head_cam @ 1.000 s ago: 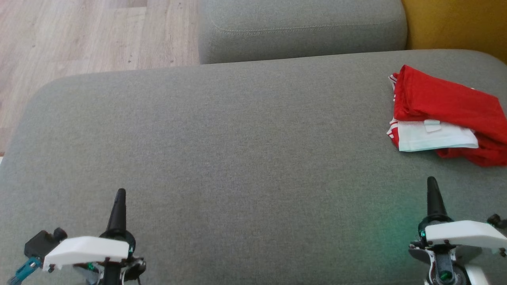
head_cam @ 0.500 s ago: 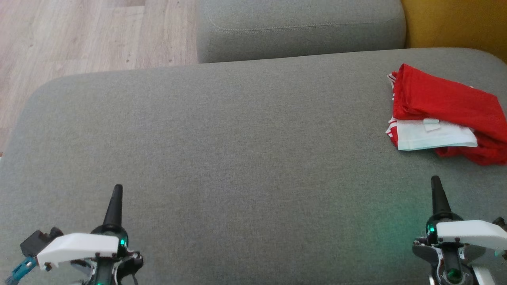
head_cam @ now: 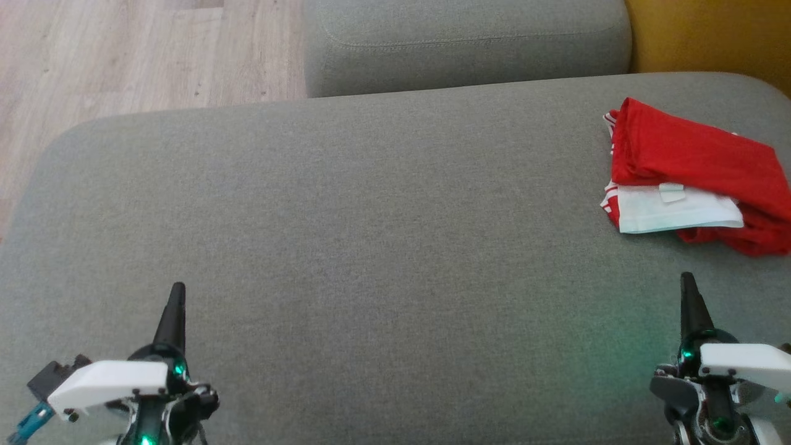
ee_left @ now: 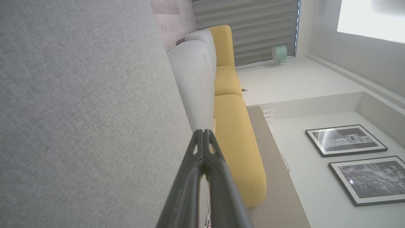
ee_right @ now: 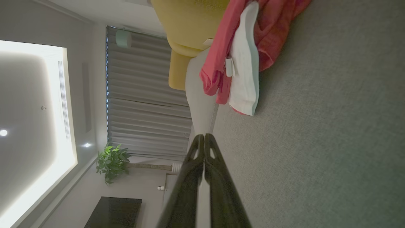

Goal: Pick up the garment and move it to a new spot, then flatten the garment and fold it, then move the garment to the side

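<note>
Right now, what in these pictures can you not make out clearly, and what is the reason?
Head view: the garment is cut off by the picture's right edge, and its red top fold hides the layers beneath, so its type is unclear.
Head view: the white tag is too small to read.
Right wrist view: the garment is cut off by the top edge.
Left wrist view: the framed pictures are too small to tell their subject.

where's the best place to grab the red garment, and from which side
Probably the near left corner of the red garment, where the white layer and red folds stack into a thick edge facing the right gripper. Come from the robot's side, opening the jaws first; they are shut now.
</note>
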Tool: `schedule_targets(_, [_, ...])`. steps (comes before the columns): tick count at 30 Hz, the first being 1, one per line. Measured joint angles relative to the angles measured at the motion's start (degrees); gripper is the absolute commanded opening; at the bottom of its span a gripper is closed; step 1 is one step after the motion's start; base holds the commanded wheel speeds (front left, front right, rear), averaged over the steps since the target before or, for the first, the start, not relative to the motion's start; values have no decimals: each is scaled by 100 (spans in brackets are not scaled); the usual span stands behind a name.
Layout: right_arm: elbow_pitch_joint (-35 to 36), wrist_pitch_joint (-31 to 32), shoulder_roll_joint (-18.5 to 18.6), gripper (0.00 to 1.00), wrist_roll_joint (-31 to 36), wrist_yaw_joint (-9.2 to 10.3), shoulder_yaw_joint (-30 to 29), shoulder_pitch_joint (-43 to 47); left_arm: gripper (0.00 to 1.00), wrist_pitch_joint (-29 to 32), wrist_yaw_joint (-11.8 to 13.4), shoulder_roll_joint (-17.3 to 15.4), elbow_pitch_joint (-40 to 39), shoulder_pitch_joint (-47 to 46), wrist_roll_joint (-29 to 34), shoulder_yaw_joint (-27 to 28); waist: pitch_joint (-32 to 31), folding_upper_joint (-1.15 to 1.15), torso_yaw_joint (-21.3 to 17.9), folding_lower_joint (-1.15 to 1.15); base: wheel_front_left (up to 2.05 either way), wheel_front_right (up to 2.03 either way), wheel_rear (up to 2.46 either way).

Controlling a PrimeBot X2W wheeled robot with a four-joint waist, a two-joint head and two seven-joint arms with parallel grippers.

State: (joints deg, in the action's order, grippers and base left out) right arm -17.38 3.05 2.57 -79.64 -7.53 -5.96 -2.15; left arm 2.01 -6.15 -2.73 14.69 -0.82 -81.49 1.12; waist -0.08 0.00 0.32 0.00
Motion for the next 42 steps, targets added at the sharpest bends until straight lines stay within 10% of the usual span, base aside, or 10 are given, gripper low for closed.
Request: schedule_targets(42, [99,309,0,0,-1215,0,-171,-95,0,347,-91,3,86,-229,-1144,272,26,0,-33,0,0,0,0])
